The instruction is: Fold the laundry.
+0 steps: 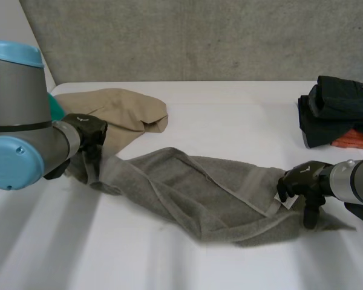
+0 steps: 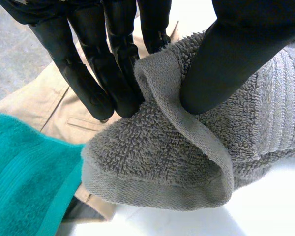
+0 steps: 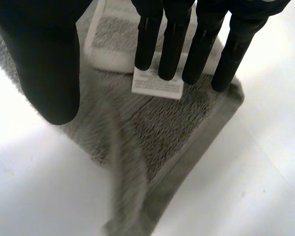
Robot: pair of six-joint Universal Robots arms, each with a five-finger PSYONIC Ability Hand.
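grey towel [image 1: 193, 193] lay crumpled and stretched across the white surface [image 1: 230, 115], running from the left hand [image 1: 88, 134] to the right hand [image 1: 302, 180]. left wrist view: fingers [image 2: 101, 73] and thumb [image 2: 226, 54] clamped together on a raised fold at the towel's end, terry edge curling below them. right wrist view: fingers [image 3: 172, 44] straight and side by side, tips at the white label [image 3: 156, 86] on the towel's other end near its corner; thumb [image 3: 46, 64] stood well apart from them, nothing pinched between (contact with the cloth could not be told). beige garment [image 1: 124, 112] lay behind the left hand, with a teal towel [image 2: 24, 172] beside it. dark folded pile [image 1: 339, 112] sat at the far right of the surface, an orange cloth [image 1: 354, 140] showing under it, apart from the grey towel.
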